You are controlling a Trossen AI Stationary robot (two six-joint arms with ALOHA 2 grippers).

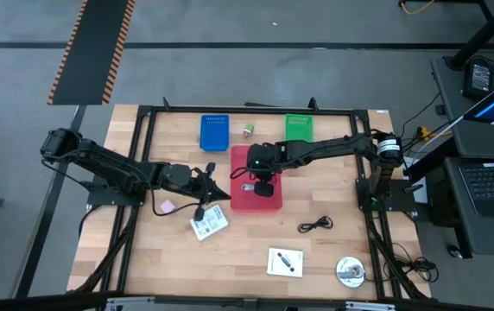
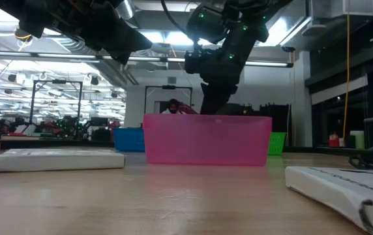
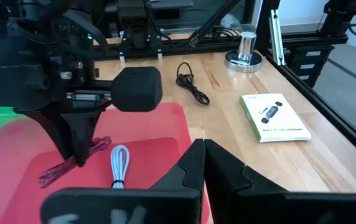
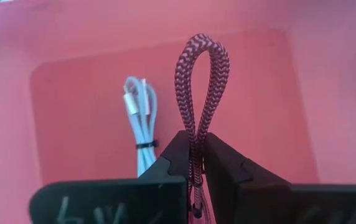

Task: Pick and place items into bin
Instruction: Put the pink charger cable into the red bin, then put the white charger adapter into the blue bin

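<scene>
Inside the red bin [image 1: 269, 200] lies a white cable [image 4: 139, 124]. Above it, the right claw [image 4: 196, 163] pinches a reddish cable [image 4: 201, 81]. Beside the bin, the left claw [image 3: 201, 163] is pressed together, holding nothing.

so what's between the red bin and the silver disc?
High view: the black coiled cable lies between the red bin and the silver disc; otherwise bare table.

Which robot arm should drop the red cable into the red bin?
The right one. The right gripper is shut on the reddish cable, directly above the red bin. The left gripper is shut, empty, beside the bin.
</scene>
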